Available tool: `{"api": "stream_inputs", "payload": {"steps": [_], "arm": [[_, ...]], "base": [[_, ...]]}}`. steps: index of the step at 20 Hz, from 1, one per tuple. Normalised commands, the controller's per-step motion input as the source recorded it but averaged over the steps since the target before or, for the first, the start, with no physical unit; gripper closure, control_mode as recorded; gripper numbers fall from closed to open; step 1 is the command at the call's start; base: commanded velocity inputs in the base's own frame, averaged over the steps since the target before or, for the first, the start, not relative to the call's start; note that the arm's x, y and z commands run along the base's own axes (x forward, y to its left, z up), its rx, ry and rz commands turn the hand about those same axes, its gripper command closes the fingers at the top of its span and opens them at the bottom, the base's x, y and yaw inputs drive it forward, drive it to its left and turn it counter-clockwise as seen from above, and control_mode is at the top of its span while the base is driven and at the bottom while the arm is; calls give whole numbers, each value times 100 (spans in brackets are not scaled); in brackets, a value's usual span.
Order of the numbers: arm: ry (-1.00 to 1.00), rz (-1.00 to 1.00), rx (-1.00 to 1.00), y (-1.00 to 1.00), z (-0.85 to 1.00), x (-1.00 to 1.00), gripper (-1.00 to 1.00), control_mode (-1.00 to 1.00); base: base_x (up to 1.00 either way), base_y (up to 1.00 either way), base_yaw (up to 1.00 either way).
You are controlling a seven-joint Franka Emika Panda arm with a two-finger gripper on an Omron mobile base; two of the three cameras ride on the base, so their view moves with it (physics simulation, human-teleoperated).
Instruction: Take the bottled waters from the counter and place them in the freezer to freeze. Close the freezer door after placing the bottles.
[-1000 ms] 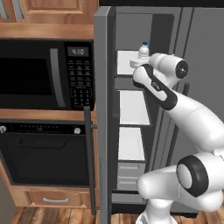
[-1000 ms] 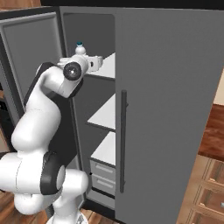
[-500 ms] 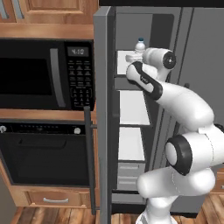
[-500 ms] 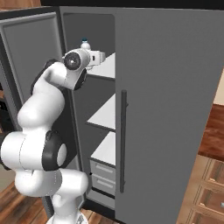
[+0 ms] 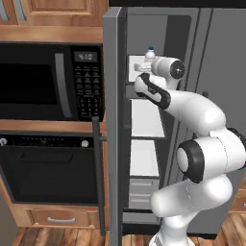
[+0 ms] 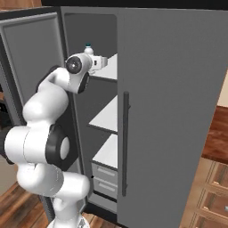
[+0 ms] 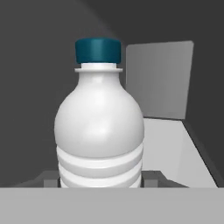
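- The teal-capped bottle [image 7: 99, 131] stands upright between the pincer [image 7: 100, 178] tips, held at its lower body.
- In the left base view its cap [image 5: 151, 49] shows above the hand, at the freezer's [image 5: 144, 120] top shelf [image 5: 135, 65].
- The freezer door [image 5: 111, 120] hangs open beside the microwave [image 5: 50, 81].
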Motion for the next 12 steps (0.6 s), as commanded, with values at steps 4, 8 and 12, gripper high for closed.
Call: {"api": "stream_inputs", "payload": {"steps": [4, 8, 12], "arm": [[0, -2, 1, -21, -16, 19, 100, -100], [0, -6, 0, -7, -1, 52, 100, -100], [0, -6, 0, -11, -5, 54, 100, -100]], "base": [[0, 0, 0], [0, 0, 0], [0, 0, 0]]}}
